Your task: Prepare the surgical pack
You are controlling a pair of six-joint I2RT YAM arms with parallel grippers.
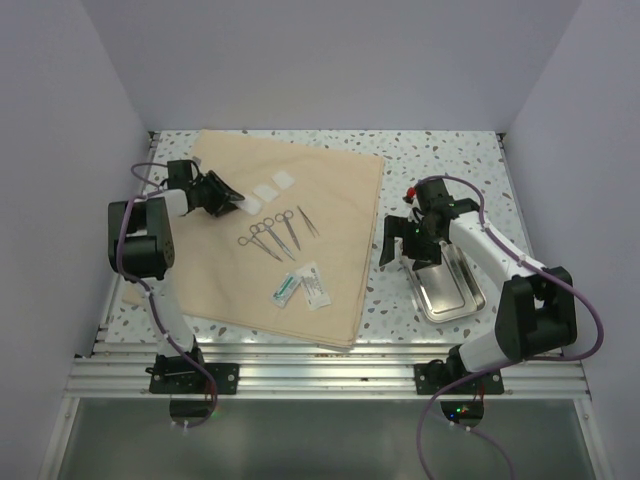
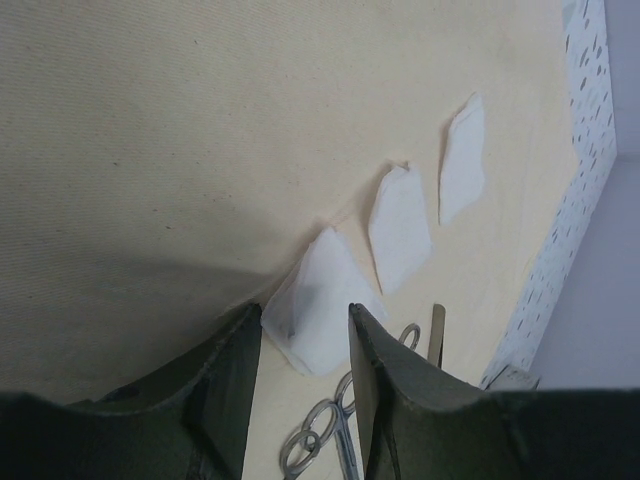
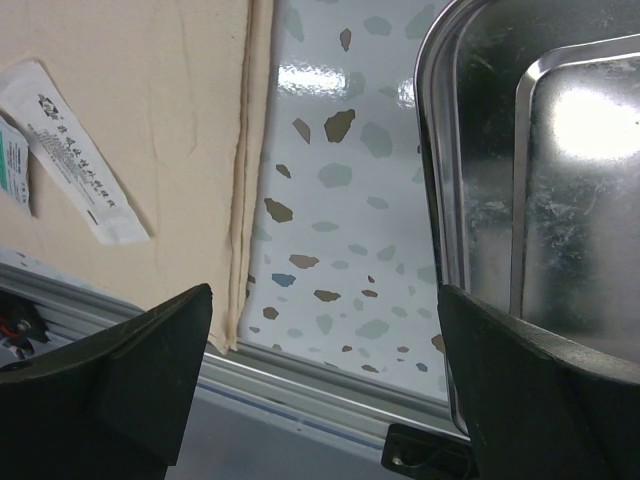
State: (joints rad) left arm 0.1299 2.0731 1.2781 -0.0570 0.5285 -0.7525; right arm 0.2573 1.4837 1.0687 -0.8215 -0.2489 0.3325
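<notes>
the tan cloth point(image 1: 335, 195) of the surgical pack lies spread flat on the desk point(image 1: 440, 160). three gauze squares point(image 2: 400, 225) lie in front of the left tool point(image 2: 305, 315), the nearest one just at its tips. the scissors point(image 1: 262, 238) and packets point(image 1: 300, 286) lie further out. this tool stands half apart and, as far as i see, pinches nothing. the steel tray point(image 1: 450, 290) is off the cloth, under the right tool point(image 3: 325, 300), which is wide and empty. i judge the laying out is partly done; the tray and the folding are left.
</notes>
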